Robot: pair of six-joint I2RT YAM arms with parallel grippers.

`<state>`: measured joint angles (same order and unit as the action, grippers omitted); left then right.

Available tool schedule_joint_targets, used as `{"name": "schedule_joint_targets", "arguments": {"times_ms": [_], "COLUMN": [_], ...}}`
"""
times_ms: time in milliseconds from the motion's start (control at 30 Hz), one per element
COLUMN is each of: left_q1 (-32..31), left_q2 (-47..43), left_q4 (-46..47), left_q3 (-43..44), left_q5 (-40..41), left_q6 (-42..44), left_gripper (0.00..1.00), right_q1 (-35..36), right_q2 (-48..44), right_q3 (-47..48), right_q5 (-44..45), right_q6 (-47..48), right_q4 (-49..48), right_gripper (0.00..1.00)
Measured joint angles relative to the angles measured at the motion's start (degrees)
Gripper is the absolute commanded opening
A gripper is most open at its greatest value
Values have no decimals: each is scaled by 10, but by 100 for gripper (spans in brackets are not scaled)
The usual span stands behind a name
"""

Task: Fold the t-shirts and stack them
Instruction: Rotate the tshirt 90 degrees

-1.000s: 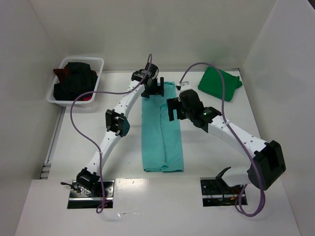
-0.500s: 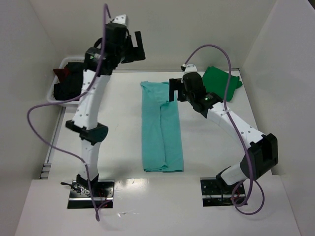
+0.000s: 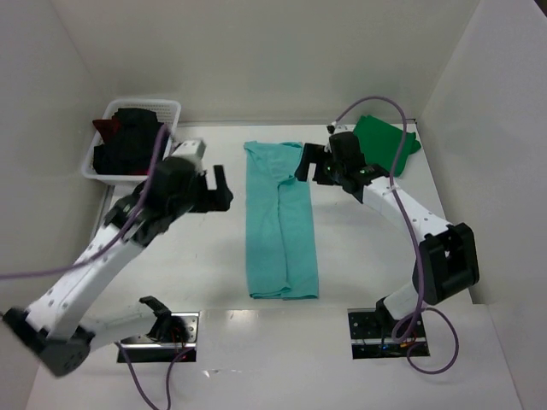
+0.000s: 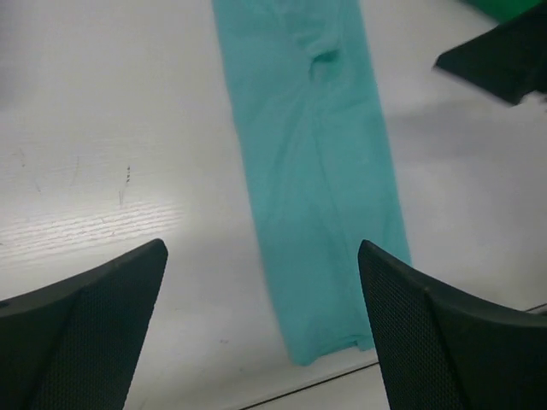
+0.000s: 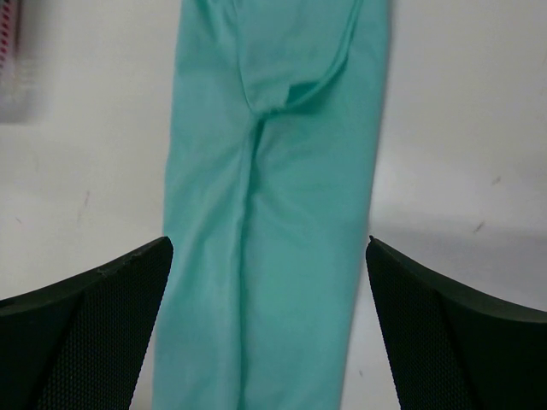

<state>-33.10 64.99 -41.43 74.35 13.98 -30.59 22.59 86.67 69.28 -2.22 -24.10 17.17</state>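
Note:
A light teal t-shirt [image 3: 282, 222] lies on the table, folded into a long narrow strip that runs front to back. My left gripper [image 3: 219, 190] hovers open to the left of the strip, which shows beyond its fingers in the left wrist view [image 4: 316, 171]. My right gripper [image 3: 308, 162] is open above the strip's far right end. In the right wrist view the teal t-shirt [image 5: 282, 128] lies between and beyond the spread fingers [image 5: 94, 325]. A darker green t-shirt [image 3: 385, 143] lies folded at the back right. Nothing is held by either gripper.
A white lattice basket [image 3: 141, 102] stands at the back left with a black t-shirt [image 3: 128, 145] and a dark red one [image 3: 104, 128] in it. White walls close the table on three sides. The arm bases [image 3: 162, 329] sit at the near edge.
My left arm rose from the strip's far end, swung high at the back left, then came down left of the strip. My right gripper moved back toward the strip's far end.

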Motion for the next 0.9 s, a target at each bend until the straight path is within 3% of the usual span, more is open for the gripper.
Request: {"name": "schedule_joint_targets", "arguments": {"times_ms": [133,233,367,533,900], "left_q1": [3,4,6,6,-27], "left_q2": [-167,-187,-107,50,123], "left_q4": [73,124,155,129,108], "left_q3": [-91,-96,-144,-193,-201], "left_q5": [-13,-37,-99,-171,-238], "left_q6": [-28,-42,-57,-75,-122], "left_gripper": [100,100,100,100,100], "right_q1": [-1,-1,-1,9,74], "right_q2": [-40,-90,-165,-214,-309], "right_q3": [-75,-114,-191,-287,-402], "right_q5": [-12,-17,-35,-49,-73], "right_q6": [-30,-66,-117,-176,-254], "right_q4": [16,40,38,61,72], "right_gripper": [99,99,95,94,83]}}
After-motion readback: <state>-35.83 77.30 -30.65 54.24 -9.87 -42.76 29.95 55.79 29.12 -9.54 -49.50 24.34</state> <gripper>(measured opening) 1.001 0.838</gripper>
